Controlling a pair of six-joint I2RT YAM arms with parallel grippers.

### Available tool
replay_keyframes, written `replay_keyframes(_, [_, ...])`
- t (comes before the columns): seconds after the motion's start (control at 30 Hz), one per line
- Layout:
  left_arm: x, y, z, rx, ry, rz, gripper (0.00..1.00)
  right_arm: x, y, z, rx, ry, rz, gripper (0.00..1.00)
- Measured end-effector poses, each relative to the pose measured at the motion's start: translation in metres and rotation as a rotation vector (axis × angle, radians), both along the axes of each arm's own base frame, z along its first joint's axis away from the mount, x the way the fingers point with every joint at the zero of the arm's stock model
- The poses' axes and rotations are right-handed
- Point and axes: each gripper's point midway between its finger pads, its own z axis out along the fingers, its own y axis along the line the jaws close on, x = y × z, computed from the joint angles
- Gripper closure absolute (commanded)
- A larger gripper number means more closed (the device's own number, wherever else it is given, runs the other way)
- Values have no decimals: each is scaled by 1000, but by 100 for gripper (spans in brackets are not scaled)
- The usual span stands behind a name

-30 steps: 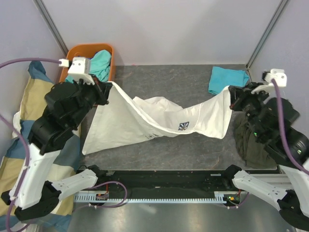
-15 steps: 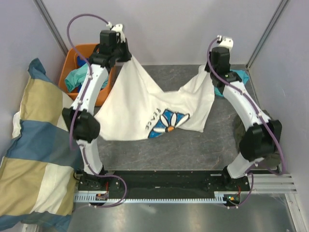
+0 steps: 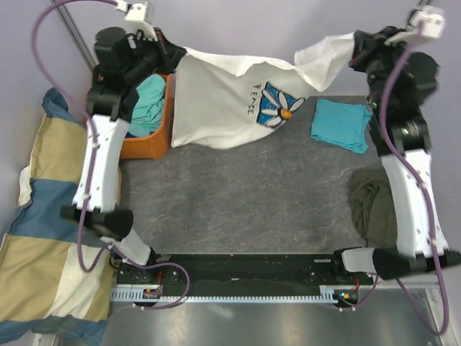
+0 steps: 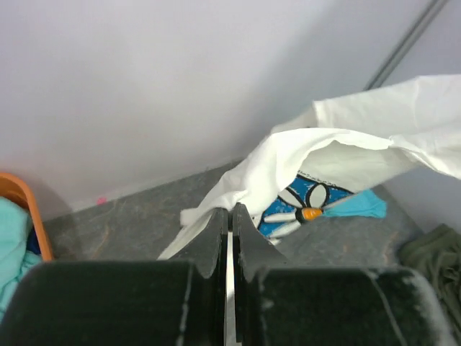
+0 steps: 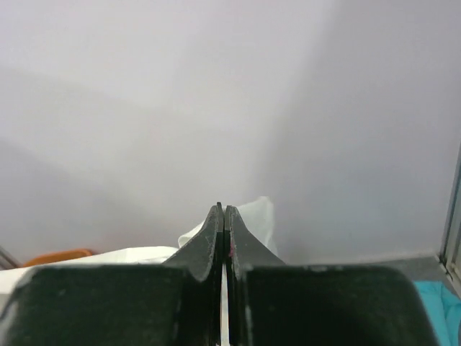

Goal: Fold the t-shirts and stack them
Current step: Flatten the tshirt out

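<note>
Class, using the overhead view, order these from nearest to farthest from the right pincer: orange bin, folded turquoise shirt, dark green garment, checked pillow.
From the right pincer:
1. folded turquoise shirt, back right.
2. dark green garment, right edge.
3. orange bin, back left.
4. checked pillow, far left.

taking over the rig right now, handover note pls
Left gripper: shut on one edge of the white t-shirt.
Right gripper: shut on the opposite edge; shirt hangs unfolded between them.
Folded turquoise tee lies far right on the table; another tee in the orange bin; dark green garment crumpled near right.
Done: one tee folded. Left: fold the white one, stack it, then the rest.
</note>
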Motion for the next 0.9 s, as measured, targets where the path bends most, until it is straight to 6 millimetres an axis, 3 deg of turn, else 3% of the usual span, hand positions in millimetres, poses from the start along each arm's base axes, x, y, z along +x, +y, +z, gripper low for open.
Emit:
replay_keyframes(0.1, [-72, 12, 61, -32, -158, -16, 98, -80, -7, 44, 18, -136, 30, 100])
replay_keyframes(0.13, [-91, 15, 74, -40, -199, -20, 98, -85, -6, 42, 18, -139, 38, 100])
replay_keyframes(0.17, [-110, 18, 86, -48, -243, -22, 98, -118, -9, 56, 24, -194, 46, 100])
replay_keyframes(0.27, [-160, 26, 101, -65, -321, -34, 98, -170, -12, 62, 28, -255, 73, 100])
replay_keyframes(0.33, [-180, 27, 99, -71, -335, -51, 98, -183, -13, 59, 21, -248, 78, 100])
replay_keyframes(0.5, [-193, 25, 77, -73, -263, -78, 98, -184, -11, 39, -1, -149, 86, 100])
replay_keyframes(0.77, [-197, 27, 70, -69, -231, -73, 98, -184, -14, 59, -1, -155, 67, 100])
replay_keyframes(0.83, [-188, 25, 70, -68, -236, -73, 98, -169, -17, 55, 1, -135, 44, 100])
replay_keyframes(0.9, [-163, 20, 62, -58, -222, -73, 98, -135, -17, 45, -6, -99, 14, 100])
